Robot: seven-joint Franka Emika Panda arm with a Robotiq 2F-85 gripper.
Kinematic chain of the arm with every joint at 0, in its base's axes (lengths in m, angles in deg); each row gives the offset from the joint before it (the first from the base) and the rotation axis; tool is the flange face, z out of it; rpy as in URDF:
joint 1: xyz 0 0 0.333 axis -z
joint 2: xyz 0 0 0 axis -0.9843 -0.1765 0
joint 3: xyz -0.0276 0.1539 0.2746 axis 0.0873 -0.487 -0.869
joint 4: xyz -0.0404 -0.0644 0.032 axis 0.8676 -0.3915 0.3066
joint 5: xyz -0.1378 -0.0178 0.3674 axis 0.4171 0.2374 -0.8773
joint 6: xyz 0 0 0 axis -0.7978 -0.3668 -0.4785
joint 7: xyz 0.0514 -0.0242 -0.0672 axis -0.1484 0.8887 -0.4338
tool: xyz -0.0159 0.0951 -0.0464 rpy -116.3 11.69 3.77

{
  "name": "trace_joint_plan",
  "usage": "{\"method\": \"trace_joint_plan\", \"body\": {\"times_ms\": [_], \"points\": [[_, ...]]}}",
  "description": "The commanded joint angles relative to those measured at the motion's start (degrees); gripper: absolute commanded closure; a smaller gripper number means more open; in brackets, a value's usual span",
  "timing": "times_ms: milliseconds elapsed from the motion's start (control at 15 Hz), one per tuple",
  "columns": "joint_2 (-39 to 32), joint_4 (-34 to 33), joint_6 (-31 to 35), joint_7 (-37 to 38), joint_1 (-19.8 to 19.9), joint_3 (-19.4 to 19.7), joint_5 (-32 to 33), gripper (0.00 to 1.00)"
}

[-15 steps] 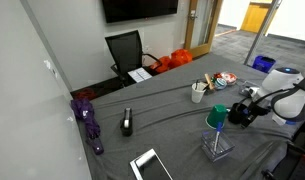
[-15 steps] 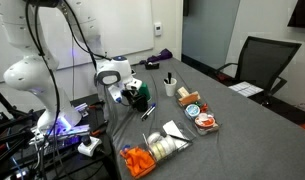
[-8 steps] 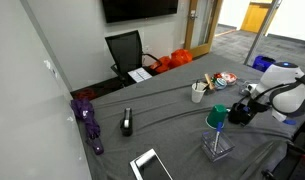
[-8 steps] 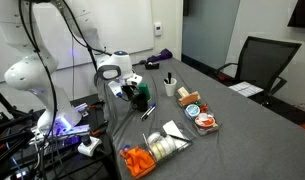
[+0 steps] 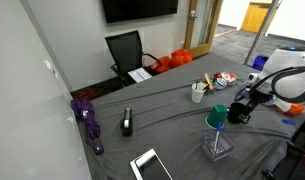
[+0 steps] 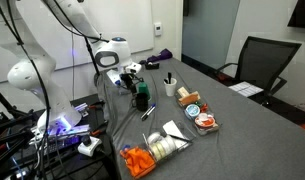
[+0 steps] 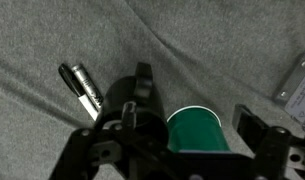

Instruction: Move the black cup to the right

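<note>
The black cup (image 6: 141, 98) stands on the grey cloth right under my gripper (image 6: 131, 76), and it also shows in an exterior view (image 5: 235, 116). In the wrist view the black cup (image 7: 117, 100) sits at the left, partly behind my left finger. My gripper (image 7: 197, 95) is open and holds nothing. The green cup is close by, and its green top (image 7: 197, 132) shows between my fingers. The pale cup with utensils (image 5: 198, 93) stands further back.
Two markers (image 7: 82, 90) lie next to the black cup. Food containers (image 6: 197, 115) and a crumpled orange item (image 6: 139, 160) sit on the table. A purple umbrella (image 5: 89, 120), a black box (image 5: 127, 122), a tablet (image 5: 149, 165) and an office chair (image 5: 125, 50) are further off.
My gripper has risen a little above the black cup. The cup and the other things have stayed put.
</note>
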Motion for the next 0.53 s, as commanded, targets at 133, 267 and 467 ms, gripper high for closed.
{"method": "trace_joint_plan", "body": {"times_ms": [133, 267, 467], "points": [[8.8, 0.7, -7.8, -0.1, -6.1, 5.1, 0.2, 0.00], [11.1, 0.7, -9.8, -0.3, -7.5, 6.2, 0.1, 0.00], [13.8, 0.7, -12.4, -0.2, -9.0, 7.4, 0.1, 0.00]]}}
